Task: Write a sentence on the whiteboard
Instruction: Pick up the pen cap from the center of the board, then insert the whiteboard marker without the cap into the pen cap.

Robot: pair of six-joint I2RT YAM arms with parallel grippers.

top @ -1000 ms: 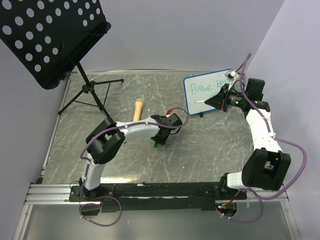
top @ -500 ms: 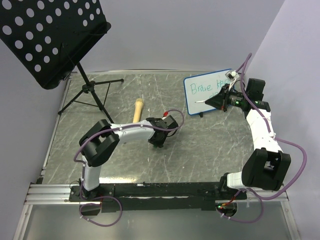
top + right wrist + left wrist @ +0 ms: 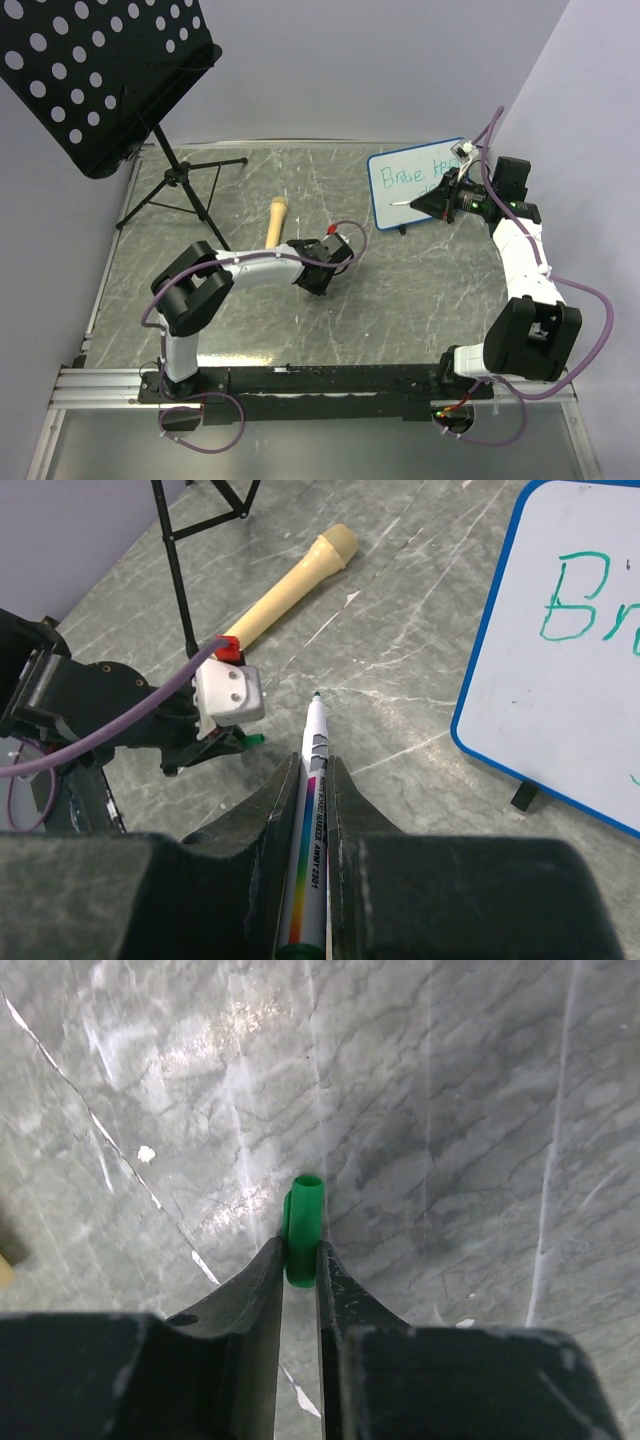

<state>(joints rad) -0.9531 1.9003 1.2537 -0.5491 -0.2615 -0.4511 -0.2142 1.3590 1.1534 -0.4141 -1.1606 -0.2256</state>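
Right wrist: jaws grip marker (image 3: pixel 312 780) (near whiteboard (image 3: pixel 560 710)).

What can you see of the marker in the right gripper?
The marker is a slim white plastic pen with a rainbow stripe and black print along its barrel. It is uncapped, its small dark tip bare. The right gripper clamps the barrel between both fingers, with the front part sticking out past them. In the wrist view the tip hangs above the table, left of the whiteboard and not touching it.
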